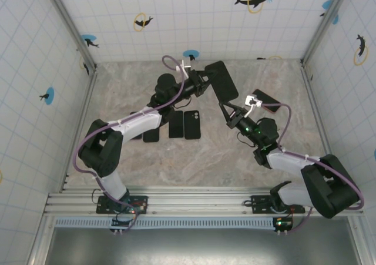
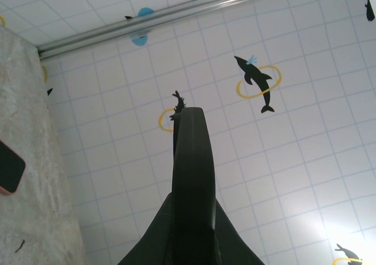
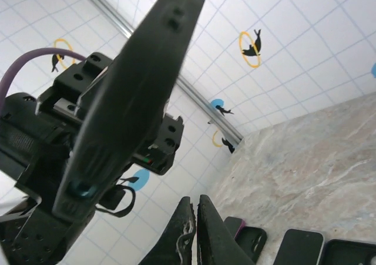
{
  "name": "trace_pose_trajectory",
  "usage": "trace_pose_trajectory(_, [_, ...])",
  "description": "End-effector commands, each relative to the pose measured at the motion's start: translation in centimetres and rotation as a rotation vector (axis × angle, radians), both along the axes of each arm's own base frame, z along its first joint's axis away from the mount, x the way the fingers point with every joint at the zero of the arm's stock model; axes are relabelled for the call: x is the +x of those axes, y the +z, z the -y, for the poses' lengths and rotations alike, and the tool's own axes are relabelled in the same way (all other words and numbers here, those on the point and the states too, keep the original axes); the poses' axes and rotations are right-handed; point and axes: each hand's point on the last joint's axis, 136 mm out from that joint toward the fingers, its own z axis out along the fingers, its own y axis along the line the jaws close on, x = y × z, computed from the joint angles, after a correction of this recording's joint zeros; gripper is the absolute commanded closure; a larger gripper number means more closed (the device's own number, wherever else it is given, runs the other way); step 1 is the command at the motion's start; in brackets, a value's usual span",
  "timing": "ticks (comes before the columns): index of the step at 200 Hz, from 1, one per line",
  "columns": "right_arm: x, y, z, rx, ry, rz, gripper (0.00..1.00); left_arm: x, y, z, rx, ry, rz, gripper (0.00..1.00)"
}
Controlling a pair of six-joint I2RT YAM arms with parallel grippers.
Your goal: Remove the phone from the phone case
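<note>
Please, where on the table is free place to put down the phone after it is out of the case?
Free: the bare marble table top between the row of dark phones and the near metal rail; also the far-left corner. Crowded: the middle, where the arms meet at the raised black cased phone, and around the pink-edged phone.

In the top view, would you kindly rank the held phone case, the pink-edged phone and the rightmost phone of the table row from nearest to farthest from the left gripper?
1. phone case: clamped in the left gripper.
2. rightmost row phone: on the table, toward the near edge.
3. pink-edged phone: on the table, to the right.
</note>
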Motion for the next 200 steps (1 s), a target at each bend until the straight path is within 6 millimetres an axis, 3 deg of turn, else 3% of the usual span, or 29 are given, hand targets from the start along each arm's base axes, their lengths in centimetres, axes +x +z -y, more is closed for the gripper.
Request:
trace_pose_trajectory(1, [-0.6, 3.0, -0.2, 0.018, 0.039, 0.098, 0.89, -0.6, 3.2, 0.2, -0.041, -0.017, 0.070, 1.00])
trace_pose_trajectory(23, [-3.0, 5.0, -1.2, 0.059, 0.158, 0.187, 0.80, -0.2, 3.2, 0.6, -0.041, -0.023, 0.073, 1.00])
trace_pose_trajectory(50, [-4.7, 6.0, -1.8, 0.078, 0.229, 0.242, 0.69, 0.4, 3.4, 0.4, -0.041, -0.005, 0.087, 1.00])
trace_pose_trajectory(88, [-3.7, 6.3, -0.2, 0.151, 0.149, 0.193, 0.61, 0.7, 3.6, 0.6, -0.030, -0.005, 0.096, 1.00])
trace_pose_trajectory(131, [-2.5, 7.0, 0.8, 0.233, 0.114, 0.161, 0.63, 0.4, 3.0, 0.5, -0.029, -0.012, 0.086, 1.00])
trace_pose_trajectory(200, [-1.3, 6.4, 0.4, 0.203, 0.105, 0.126, 0.83, 0.1, 3.6, 0.9, -0.046, -0.038, 0.087, 1.00])
